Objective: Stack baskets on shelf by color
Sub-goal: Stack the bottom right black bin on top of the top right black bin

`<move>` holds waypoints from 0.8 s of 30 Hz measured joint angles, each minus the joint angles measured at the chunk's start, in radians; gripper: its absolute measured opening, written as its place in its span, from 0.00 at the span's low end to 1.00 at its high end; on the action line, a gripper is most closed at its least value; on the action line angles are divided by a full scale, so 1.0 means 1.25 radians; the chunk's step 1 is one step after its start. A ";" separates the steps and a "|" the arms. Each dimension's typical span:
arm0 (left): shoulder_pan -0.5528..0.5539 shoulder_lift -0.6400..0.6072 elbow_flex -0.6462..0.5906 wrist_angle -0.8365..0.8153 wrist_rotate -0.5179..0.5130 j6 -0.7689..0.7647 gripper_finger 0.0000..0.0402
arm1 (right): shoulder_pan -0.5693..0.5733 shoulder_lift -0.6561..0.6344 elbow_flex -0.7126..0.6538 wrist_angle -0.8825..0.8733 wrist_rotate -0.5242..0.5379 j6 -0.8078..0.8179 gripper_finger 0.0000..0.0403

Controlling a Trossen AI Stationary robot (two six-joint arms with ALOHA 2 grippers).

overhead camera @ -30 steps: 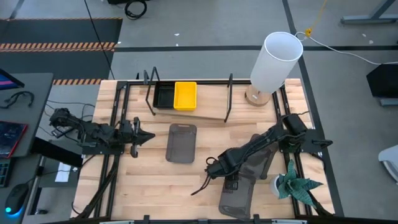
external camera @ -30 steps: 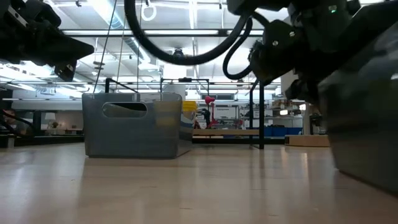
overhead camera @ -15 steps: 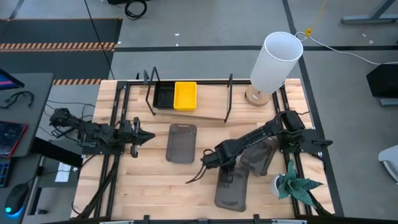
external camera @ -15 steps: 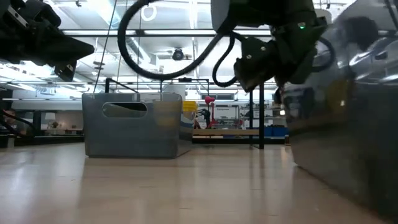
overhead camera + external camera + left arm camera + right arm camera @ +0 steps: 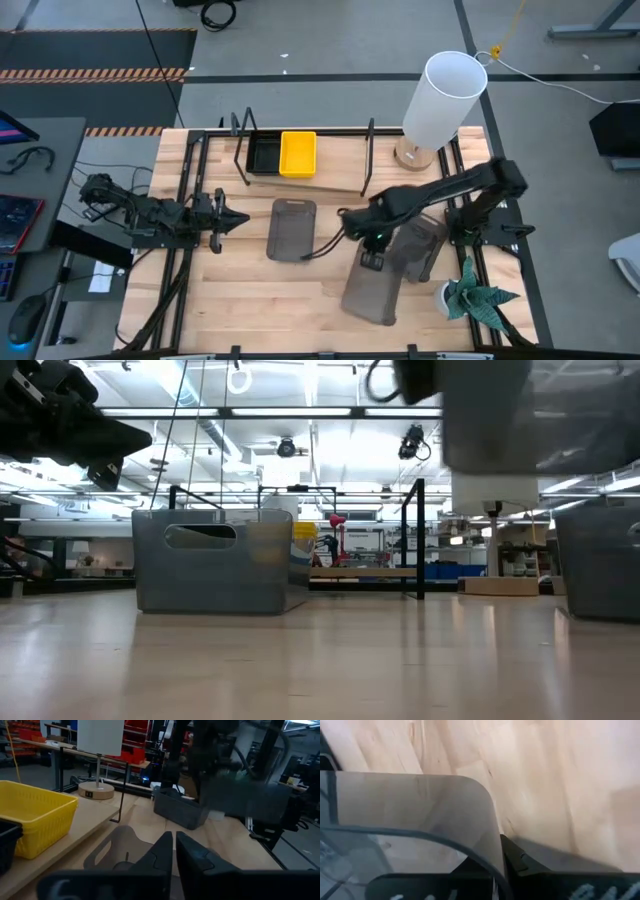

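On the shelf: we counted just two baskets on the shelf (image 5: 330, 182) so far, a black basket (image 5: 262, 154) and a yellow basket (image 5: 298, 153) sitting side by side and touching at its left end. Rest of the board was bare.

Right pincer (image 5: 372, 262): clamped shut on the rim of a grey basket (image 5: 370, 292), which hung tilted above the desk (image 5: 250, 300) at front right. In the right wrist view we could see the fingers pinching its curved wall (image 5: 470, 815).

Left pincer (image 5: 236, 219): parked over the left side of the desk, fingers practically together, holding nothing as far as we could tell.

Still loose: a second grey basket (image 5: 292, 229) lay on the desk just in front of the shelf, and a third grey basket (image 5: 412, 248) sat near the right arm, partly hidden under it.

Progress: early days, we reckoned. Two colours had a spot, grey had none yet, and nothing was actually stacked.

What's left: the three greys still needed stacking together and a place on the shelf. We couldn't see any more yellows or blacks in these views.
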 joint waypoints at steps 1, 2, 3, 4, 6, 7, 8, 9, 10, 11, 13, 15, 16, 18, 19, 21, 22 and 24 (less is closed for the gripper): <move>0.000 0.000 0.000 0.000 0.000 0.000 0.08 | -0.004 -0.021 0.000 -0.024 0.003 -0.008 0.01; 0.000 0.000 0.000 0.000 0.000 0.000 0.08 | -0.006 -0.041 0.000 -0.052 0.012 -0.015 0.01; 0.000 0.000 0.000 0.000 0.000 0.000 0.08 | -0.008 -0.058 -0.002 -0.078 0.024 -0.020 0.01; 0.000 0.000 0.000 0.000 0.000 0.000 0.07 | -0.009 -0.075 -0.006 -0.102 0.034 -0.024 0.01; 0.000 0.000 0.000 0.000 0.000 0.000 0.07 | -0.014 -0.107 -0.021 -0.135 0.052 -0.026 0.01; 0.000 0.000 0.000 0.000 0.000 0.000 0.06 | -0.018 -0.123 -0.032 -0.142 0.057 -0.025 0.01; 0.000 0.000 0.000 0.000 0.000 0.000 0.06 | -0.023 -0.139 -0.047 -0.146 0.060 -0.023 0.01; 0.000 0.000 0.000 0.000 0.000 0.000 0.05 | -0.029 -0.156 -0.067 -0.147 0.060 -0.018 0.01; 0.000 0.000 0.000 0.000 0.000 0.000 0.05 | -0.036 -0.171 -0.088 -0.152 0.060 -0.014 0.01; 0.000 0.000 0.000 0.000 0.000 0.000 0.05 | -0.044 -0.186 -0.110 -0.158 0.061 -0.011 0.01; 0.000 0.000 0.000 0.000 0.000 0.000 0.06 | -0.061 -0.215 -0.155 -0.166 0.069 -0.008 0.01; 0.000 0.000 0.000 0.000 0.000 0.000 0.07 | -0.082 -0.246 -0.194 -0.169 0.078 -0.008 0.01; 0.000 0.000 0.000 0.001 0.000 0.000 0.07 | -0.094 -0.259 -0.209 -0.169 0.080 -0.008 0.01; 0.000 0.000 0.000 0.001 0.000 0.000 0.08 | -0.123 -0.284 -0.230 -0.181 0.092 -0.011 0.01; 0.000 0.000 0.000 0.001 0.000 0.000 0.08 | -0.138 -0.295 -0.236 -0.199 0.105 -0.012 0.01; 0.000 0.000 0.000 0.001 0.000 0.000 0.09 | -0.169 -0.312 -0.241 -0.249 0.131 -0.021 0.01; 0.000 0.000 0.000 0.001 0.000 0.000 0.09 | -0.186 -0.320 -0.242 -0.269 0.140 -0.030 0.01; 0.000 0.000 0.000 0.001 0.000 0.000 0.09 | -0.212 -0.335 -0.242 -0.294 0.158 -0.048 0.01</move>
